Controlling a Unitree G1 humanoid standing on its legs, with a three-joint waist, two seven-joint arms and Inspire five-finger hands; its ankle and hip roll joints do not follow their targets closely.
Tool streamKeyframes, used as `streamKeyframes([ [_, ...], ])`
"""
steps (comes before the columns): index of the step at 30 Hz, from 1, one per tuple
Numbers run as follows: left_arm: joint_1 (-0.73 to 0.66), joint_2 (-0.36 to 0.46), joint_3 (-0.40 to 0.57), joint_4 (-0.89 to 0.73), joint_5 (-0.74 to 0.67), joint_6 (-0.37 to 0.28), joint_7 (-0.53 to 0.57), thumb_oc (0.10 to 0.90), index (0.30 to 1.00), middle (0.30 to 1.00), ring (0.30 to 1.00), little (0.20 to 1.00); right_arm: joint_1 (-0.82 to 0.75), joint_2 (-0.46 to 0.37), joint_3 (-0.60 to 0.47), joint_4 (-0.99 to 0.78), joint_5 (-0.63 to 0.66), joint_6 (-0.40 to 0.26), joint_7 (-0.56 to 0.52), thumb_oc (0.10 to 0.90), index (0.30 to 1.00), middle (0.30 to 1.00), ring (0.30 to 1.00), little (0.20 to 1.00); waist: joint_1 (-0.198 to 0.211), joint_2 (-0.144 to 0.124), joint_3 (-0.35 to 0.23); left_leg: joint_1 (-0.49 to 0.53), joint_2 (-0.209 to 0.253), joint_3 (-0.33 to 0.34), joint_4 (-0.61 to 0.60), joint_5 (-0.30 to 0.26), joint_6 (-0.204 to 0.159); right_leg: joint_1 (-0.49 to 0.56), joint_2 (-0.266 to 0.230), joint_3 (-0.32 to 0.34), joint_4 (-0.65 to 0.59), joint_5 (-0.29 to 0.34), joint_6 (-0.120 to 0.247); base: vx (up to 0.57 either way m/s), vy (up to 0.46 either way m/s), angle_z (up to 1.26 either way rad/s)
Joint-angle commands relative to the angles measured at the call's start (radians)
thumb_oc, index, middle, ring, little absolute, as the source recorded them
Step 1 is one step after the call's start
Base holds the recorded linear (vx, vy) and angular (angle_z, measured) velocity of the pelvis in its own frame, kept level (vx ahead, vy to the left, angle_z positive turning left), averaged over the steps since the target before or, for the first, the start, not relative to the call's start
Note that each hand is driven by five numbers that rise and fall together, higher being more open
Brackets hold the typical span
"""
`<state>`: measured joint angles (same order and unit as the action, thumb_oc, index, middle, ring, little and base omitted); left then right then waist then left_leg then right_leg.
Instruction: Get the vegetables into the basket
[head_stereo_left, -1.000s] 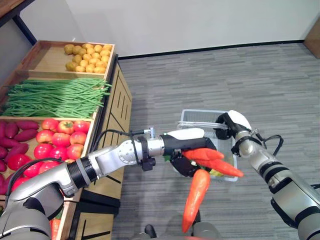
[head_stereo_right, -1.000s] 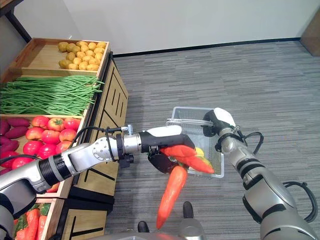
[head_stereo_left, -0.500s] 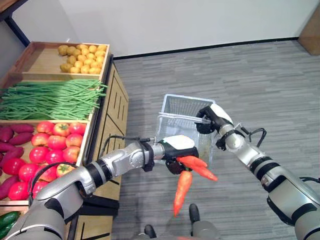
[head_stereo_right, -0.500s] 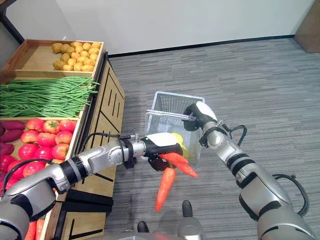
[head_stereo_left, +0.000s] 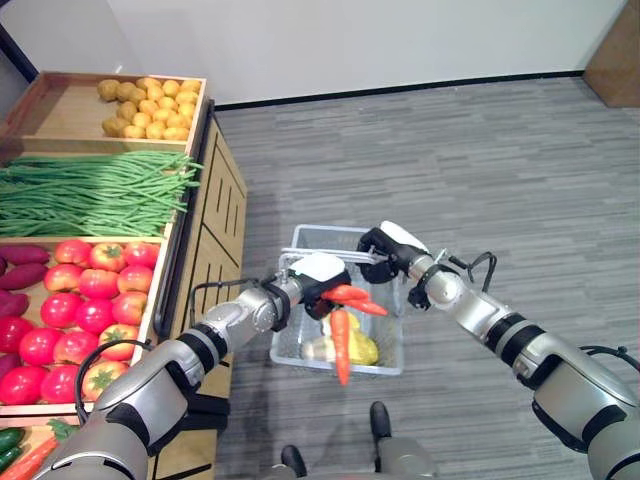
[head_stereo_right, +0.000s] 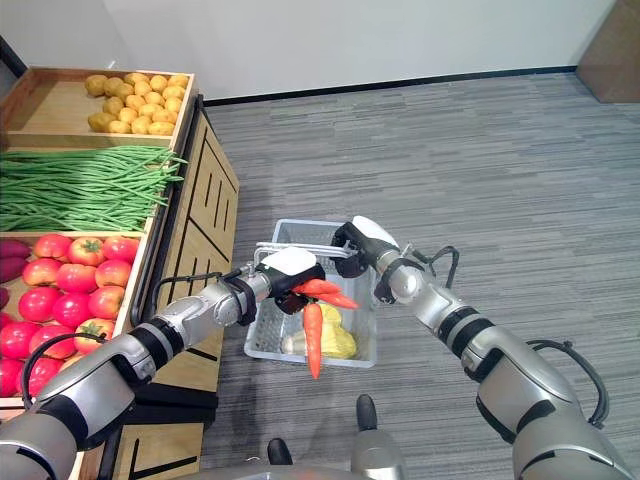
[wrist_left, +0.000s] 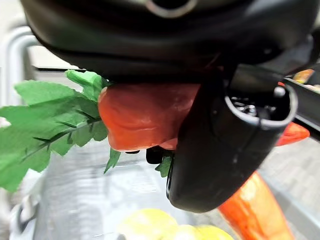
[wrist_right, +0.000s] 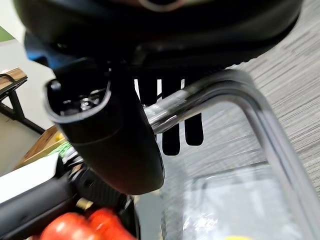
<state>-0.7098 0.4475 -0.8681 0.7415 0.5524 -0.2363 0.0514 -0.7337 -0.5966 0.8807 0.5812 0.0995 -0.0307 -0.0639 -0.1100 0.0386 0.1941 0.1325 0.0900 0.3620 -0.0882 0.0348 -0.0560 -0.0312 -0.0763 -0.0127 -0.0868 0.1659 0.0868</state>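
While my left hand (head_stereo_left: 318, 274) clamps its fingers round a bunch of orange carrots with green leafy tops (head_stereo_left: 343, 318), the bunch hangs over the open top of the clear plastic basket (head_stereo_left: 292, 340). One carrot points straight down into the basket and two shorter ones jut sideways from under my palm. From the left wrist view I see the thumb (wrist_left: 225, 145) curled across the carrot tops, with the leaves (wrist_left: 47, 117) spilling out beside it. Some pale yellow vegetables (head_stereo_left: 345, 346) already lie on the basket floor, just below the dangling carrot tip.

My right hand (head_stereo_left: 388, 243) grips the basket's metal handle (wrist_right: 225, 95) at the far rim, fingers wrapped over the bar in the right wrist view, so the basket sits held between my two arms above the grey carpet floor (head_stereo_left: 480, 140).

To my left stands the wooden produce stand (head_stereo_left: 215, 215), well apart from the basket's contents, with trays of small yellow potatoes (head_stereo_left: 150, 97), long green beans (head_stereo_left: 95, 193), red tomatoes (head_stereo_left: 70, 310) and purple sweet potatoes (head_stereo_left: 22, 275).
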Motion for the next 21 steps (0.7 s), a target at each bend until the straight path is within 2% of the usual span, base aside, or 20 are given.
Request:
streamKeyframes([
  [1, -0.121, -0.044, 0.034, 0.111, 0.048, 0.044, 0.112, 0.4, 0.3, 0.3, 0.3, 0.3, -0.217, 0.01, -0.044, -0.134, 0.148, -0.111, -0.005, 0.4, 0.3, 0.3, 0.3, 0.3, -0.005, -0.031, -0.04, -0.028, 0.045, -0.036, 0.001, 0.024, -0.073, 0.075, -0.087, -0.058, 0.0, -0.096, 0.105, 0.0, 0.0, 0.0],
  [6, -0.108, -0.068, 0.061, 0.186, 0.056, 0.078, 0.121, 0.4, 0.3, 0.3, 0.3, 0.3, -0.193, -0.017, -0.036, -0.226, 0.244, -0.107, 0.014, 0.4, 0.3, 0.3, 0.3, 0.3, -0.01, -0.037, -0.042, -0.025, 0.046, -0.034, 0.001, 0.023, -0.074, 0.075, -0.087, -0.058, 0.0, -0.096, 0.103, 0.0, 0.0, 0.0],
  [11, -0.098, -0.076, 0.071, 0.212, 0.055, 0.083, 0.122, 0.4, 0.3, 0.3, 0.3, 0.3, -0.182, -0.031, -0.042, -0.295, 0.286, -0.112, 0.015, 0.4, 0.3, 0.3, 0.3, 0.3, -0.015, -0.039, -0.044, -0.024, 0.048, -0.028, 0.001, 0.024, -0.074, 0.074, -0.086, -0.054, 0.0, -0.095, 0.101, 0.0, 0.0, 0.0],
  [18, -0.073, -0.083, 0.065, 0.183, 0.046, 0.07, 0.12, 0.4, 0.3, 0.3, 0.3, 0.3, -0.182, -0.034, -0.068, -0.328, 0.315, -0.12, -0.018, 0.4, 0.3, 0.3, 0.3, 0.3, -0.019, -0.044, -0.044, -0.019, 0.052, -0.025, 0.001, 0.023, -0.075, 0.075, -0.083, -0.053, 0.0, -0.095, 0.098, 0.0, 0.0, 0.0],
  [21, -0.068, -0.084, 0.043, 0.12, 0.041, 0.046, 0.122, 0.4, 0.3, 0.3, 0.3, 0.3, -0.184, -0.018, -0.082, -0.307, 0.299, -0.121, -0.05, 0.4, 0.3, 0.3, 0.3, 0.3, -0.018, -0.044, -0.044, -0.021, 0.053, -0.024, 0.001, 0.022, -0.074, 0.074, -0.082, -0.053, 0.0, -0.095, 0.097, 0.0, 0.0, 0.0],
])
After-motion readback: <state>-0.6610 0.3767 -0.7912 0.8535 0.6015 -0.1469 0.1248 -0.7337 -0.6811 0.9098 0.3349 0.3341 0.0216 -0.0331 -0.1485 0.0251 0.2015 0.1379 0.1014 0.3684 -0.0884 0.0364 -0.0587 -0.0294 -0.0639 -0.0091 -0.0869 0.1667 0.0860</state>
